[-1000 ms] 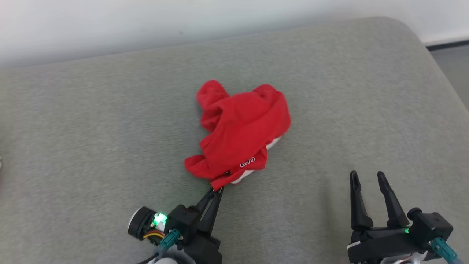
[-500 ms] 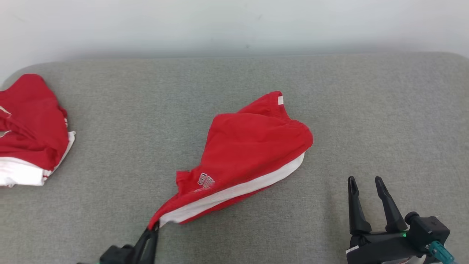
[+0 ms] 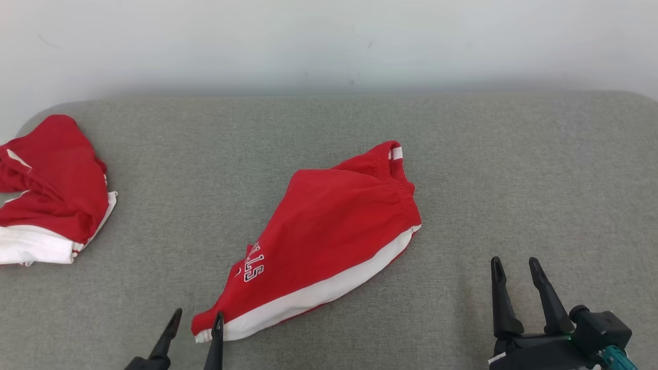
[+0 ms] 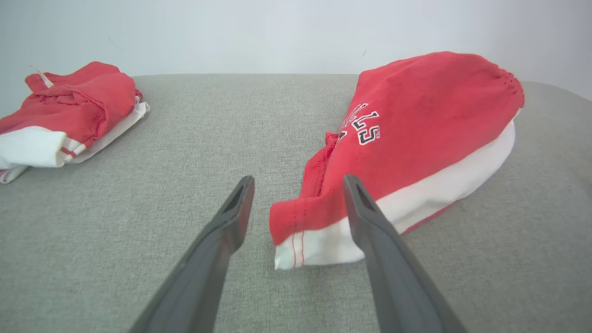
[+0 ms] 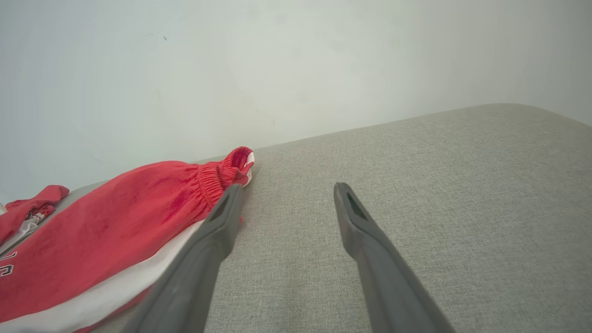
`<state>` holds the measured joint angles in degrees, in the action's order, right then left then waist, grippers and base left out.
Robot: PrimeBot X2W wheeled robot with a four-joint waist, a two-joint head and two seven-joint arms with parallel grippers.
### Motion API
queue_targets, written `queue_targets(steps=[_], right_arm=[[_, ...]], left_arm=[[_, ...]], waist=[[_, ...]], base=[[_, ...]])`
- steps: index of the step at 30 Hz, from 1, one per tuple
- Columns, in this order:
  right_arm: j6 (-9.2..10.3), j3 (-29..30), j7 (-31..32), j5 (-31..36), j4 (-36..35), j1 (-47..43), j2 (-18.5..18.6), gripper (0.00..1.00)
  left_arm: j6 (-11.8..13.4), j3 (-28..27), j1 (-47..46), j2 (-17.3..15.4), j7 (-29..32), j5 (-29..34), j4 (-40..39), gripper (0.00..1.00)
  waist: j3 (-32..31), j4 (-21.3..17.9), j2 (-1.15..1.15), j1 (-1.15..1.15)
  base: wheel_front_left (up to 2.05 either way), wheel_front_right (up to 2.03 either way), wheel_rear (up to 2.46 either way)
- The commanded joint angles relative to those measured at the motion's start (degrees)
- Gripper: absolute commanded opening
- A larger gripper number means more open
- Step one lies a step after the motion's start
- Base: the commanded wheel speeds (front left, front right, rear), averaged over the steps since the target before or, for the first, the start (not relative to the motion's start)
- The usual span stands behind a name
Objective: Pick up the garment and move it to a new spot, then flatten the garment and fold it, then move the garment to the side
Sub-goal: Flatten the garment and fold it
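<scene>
Dragged out of their crumple, the red cotton shorts with a white side stripe (image 3: 329, 231) now lie stretched on the grey fabric worktop (image 3: 514, 169). Left gripper (image 3: 199, 313) has released their leg hem, fingers parted astride it, probably to begin flattening. Right gripper (image 3: 514, 262) waits right of the shorts, fingers apart, empty.

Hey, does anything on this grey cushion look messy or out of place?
The red shorts lie diagonally mid-cushion, humped up rather than flat. A second red and white garment sits crumpled at the far left edge of the grey cushion. Nothing looks damaged.
</scene>
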<state>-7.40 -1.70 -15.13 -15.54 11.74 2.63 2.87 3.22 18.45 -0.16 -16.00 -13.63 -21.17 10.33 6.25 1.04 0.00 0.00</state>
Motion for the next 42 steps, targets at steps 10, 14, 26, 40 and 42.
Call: queue_targets(steps=[10,14,26,40,42], right_arm=[[-0.18,0.1,0.0,-0.1,0.1,-1.2,0.0,1.00],[-0.18,-0.1,0.0,0.1,0.3,-1.3,0.0,1.00],[-0.18,0.4,0.0,1.5,1.1,-2.4,0.0,1.00],[-0.18,-7.7,0.0,2.6,7.0,8.0,6.4,1.00],[-0.18,-8.9,0.0,2.2,9.2,10.2,7.7,1.00]], left_arm=[[2.5,-3.8,0.4,0.8,-1.6,2.4,-8.9,1.00],[4.0,-7.2,1.9,1.3,-1.6,3.5,-10.9,1.00],[3.3,-13.3,4.1,2.8,-1.6,6.5,-11.1,1.00],[-0.6,-13.9,1.6,7.3,-1.6,8.5,-8.7,1.00],[-1.2,-14.0,1.0,8.0,-1.6,8.7,-8.3,1.00]], waist=[[-1.8,1.8,0.00,0.00],[-2.7,1.3,0.00,0.00],[-3.2,-0.2,0.00,0.00],[-2.2,3.3,0.00,0.00],[-1.7,4.5,0.00,0.00]], base=[[0.00,0.00,0.00],[0.00,0.00,0.00],[0.00,0.00,0.00],[0.00,0.00,0.00],[0.00,0.00,0.00]])
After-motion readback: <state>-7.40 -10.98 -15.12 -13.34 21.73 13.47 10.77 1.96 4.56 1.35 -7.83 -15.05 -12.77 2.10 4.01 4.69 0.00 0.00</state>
